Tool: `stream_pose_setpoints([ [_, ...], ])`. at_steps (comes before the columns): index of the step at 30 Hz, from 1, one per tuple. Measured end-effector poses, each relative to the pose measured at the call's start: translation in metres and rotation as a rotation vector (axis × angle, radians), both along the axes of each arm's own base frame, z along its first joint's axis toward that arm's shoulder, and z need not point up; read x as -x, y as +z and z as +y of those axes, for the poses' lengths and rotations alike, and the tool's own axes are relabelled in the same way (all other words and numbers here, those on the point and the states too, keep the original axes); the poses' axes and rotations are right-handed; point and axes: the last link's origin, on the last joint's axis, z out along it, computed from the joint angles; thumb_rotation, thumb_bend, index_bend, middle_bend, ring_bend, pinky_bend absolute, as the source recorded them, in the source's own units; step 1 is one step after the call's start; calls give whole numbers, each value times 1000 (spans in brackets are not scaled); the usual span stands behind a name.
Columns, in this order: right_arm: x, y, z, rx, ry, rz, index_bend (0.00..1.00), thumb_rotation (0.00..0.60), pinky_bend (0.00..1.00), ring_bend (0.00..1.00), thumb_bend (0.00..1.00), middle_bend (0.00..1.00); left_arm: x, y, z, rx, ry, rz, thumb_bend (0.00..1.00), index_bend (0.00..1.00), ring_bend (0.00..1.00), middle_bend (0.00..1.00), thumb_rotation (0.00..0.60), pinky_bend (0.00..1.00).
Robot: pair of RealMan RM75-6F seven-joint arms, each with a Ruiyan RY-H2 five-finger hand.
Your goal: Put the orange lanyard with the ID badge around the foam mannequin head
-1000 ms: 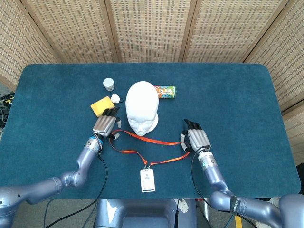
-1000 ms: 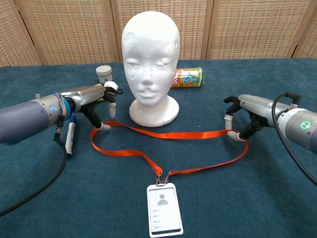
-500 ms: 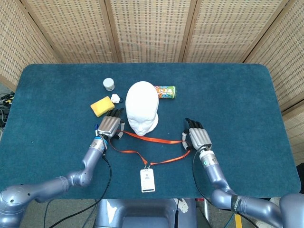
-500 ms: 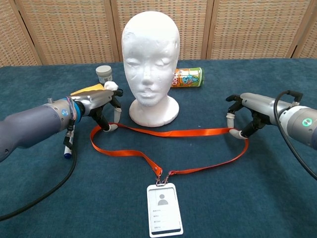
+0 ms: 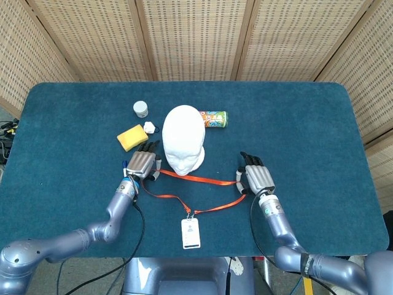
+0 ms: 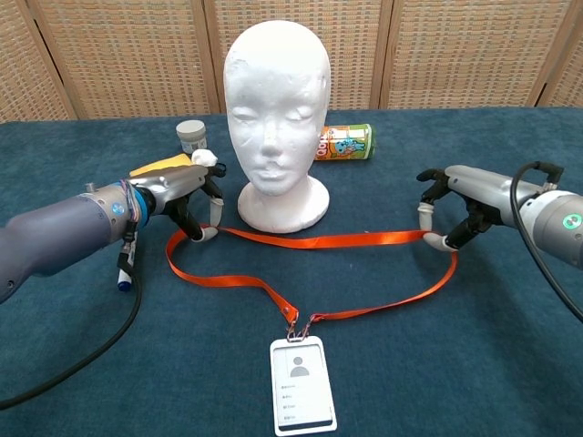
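Observation:
The white foam mannequin head (image 5: 183, 139) (image 6: 276, 118) stands upright mid-table, facing me. In front of its base the orange lanyard (image 5: 198, 180) (image 6: 319, 240) is stretched nearly straight between my two hands, and its lower loop runs down to the ID badge (image 5: 191, 233) (image 6: 302, 383), which lies flat near the front edge. My left hand (image 5: 142, 163) (image 6: 186, 197) pinches the strap's left end beside the head's base. My right hand (image 5: 255, 178) (image 6: 453, 206) pinches the strap's right end, raised slightly off the cloth.
A green printed can (image 5: 213, 118) (image 6: 344, 143) lies behind the head on the right. A white jar (image 5: 140, 109), a yellow sponge (image 5: 131, 137) and a small white object (image 5: 149, 127) sit behind my left hand. A blue marker (image 6: 123, 269) lies under the left forearm.
My left hand has shifted right, closer to the head's base. The right hand has risen a little, and the top run of the strap has pulled straighter between them.

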Motion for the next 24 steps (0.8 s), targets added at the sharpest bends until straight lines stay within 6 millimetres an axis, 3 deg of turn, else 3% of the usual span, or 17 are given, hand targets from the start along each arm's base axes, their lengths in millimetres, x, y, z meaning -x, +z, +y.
stream_pose_setpoints([
  [8,-4,9,10,12,29,-22,713,600,25,0,492,4,6,20,-8,-58,-79,-38,594,840,0,0,600,0],
  [18,-17,22,34,17,110,-55,733,600,25,0,493,9,35,65,-42,-126,-247,-118,619,853,0,0,600,0],
  [24,-29,27,44,14,159,-71,736,600,25,0,493,12,33,83,-58,-110,-298,-145,630,855,0,0,600,0],
])
